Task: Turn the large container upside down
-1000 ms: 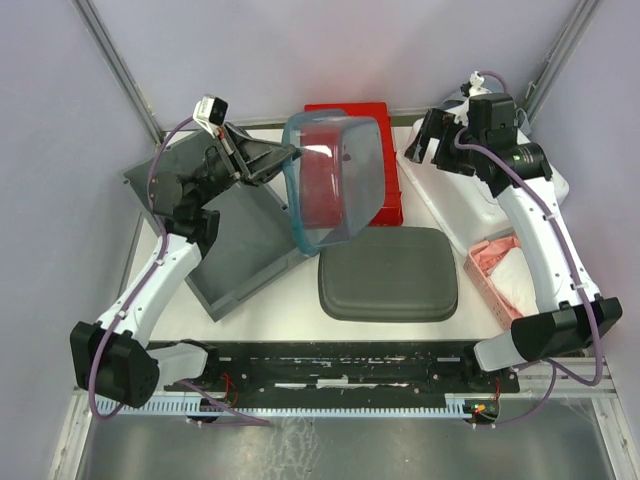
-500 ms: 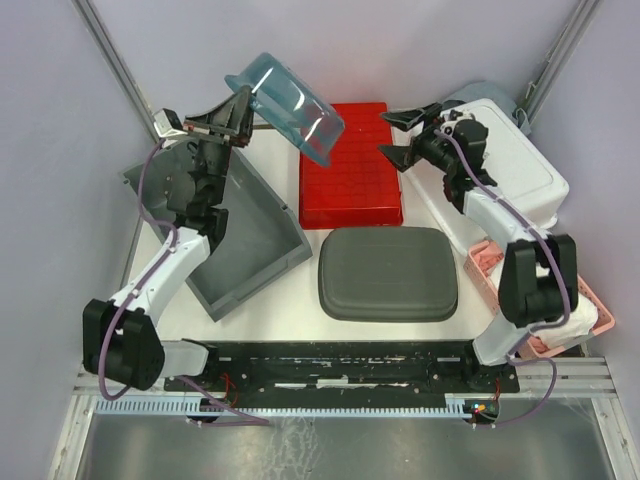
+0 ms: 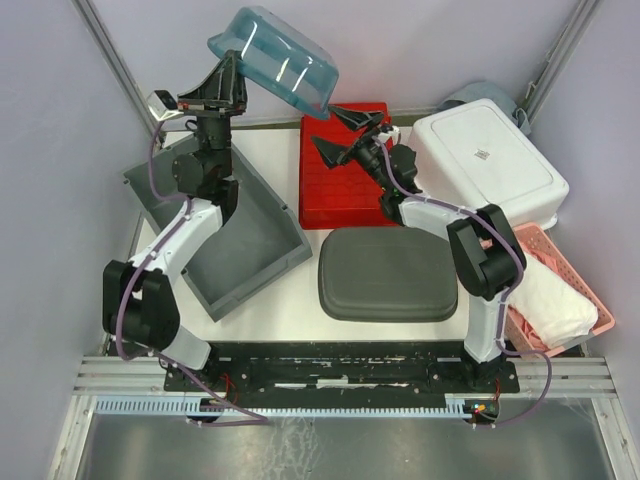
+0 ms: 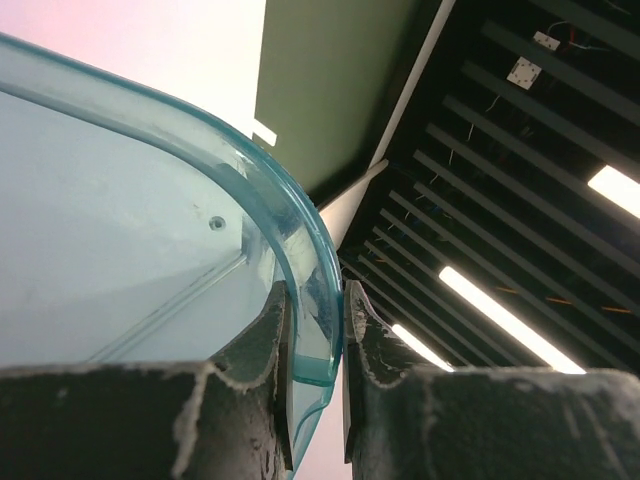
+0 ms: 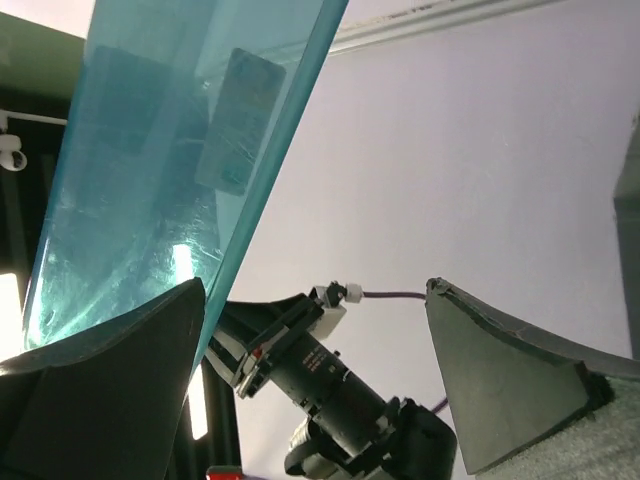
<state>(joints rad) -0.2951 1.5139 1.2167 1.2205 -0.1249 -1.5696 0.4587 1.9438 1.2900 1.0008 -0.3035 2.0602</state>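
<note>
The large container point(image 3: 275, 60) is a translucent blue tub, held high at the back left with its bottom facing up and tilted. My left gripper point(image 3: 232, 82) is shut on its rim; the left wrist view shows the rim point(image 4: 300, 260) pinched between both fingers point(image 4: 315, 335). My right gripper point(image 3: 342, 136) is open, just below the tub's lower right edge, over the red tray. In the right wrist view the tub's wall point(image 5: 170, 150) lies against the left finger, the jaws stand wide point(image 5: 315, 310), and the left arm's wrist point(image 5: 330, 395) shows between them.
A red tray point(image 3: 350, 190) lies at back centre. A dark grey lid point(image 3: 388, 272) lies in front of it. A grey bin point(image 3: 240, 235) sits at the left. A white tub point(image 3: 490, 160) stands upside down at the right, with a pink basket point(image 3: 585, 300) nearer.
My left gripper has lifted the blue tub higher and tipped it from on edge to bottom-up. My right arm has swung left from the white tub to under the blue tub's edge.
</note>
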